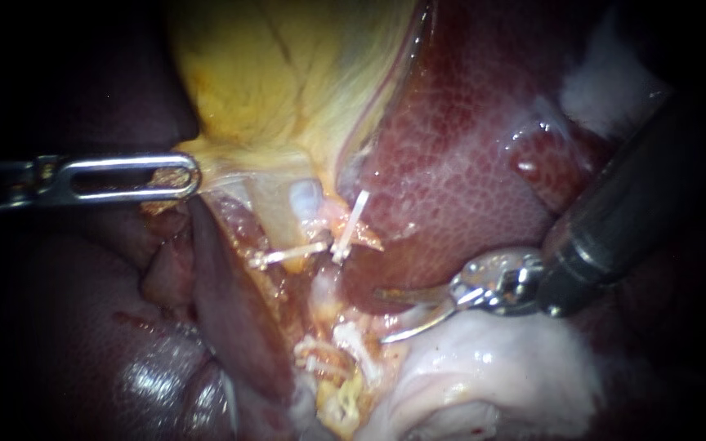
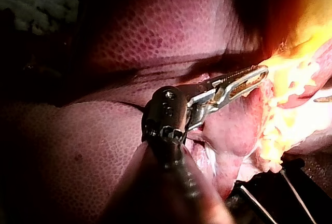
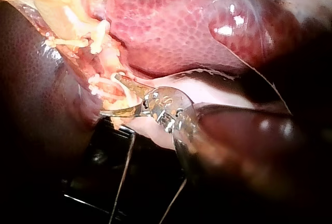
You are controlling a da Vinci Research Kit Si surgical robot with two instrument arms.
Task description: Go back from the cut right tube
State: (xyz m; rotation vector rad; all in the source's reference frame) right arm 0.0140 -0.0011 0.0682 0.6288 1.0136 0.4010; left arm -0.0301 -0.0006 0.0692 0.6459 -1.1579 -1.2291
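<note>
Right instrument [image 1: 384, 314] hand released, blades apart: retreat may snag clips [image 1: 351, 219], nick liver [image 1: 467, 147]. Left instrument [image 1: 189, 175] hand grasping gallbladder [image 1: 288, 73].

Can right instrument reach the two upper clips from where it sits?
Probably yes: right instrument, jaws open, faces the clips; nothing visibly blocks. Left instrument holds the gallbladder well aside.

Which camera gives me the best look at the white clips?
The endoscope view: the white clips sit in plain sight just below the gallbladder. The right wrist view shows them too, ahead of the right instrument, blending into pale tissue. The left wrist view washes that area out in glare.
</note>
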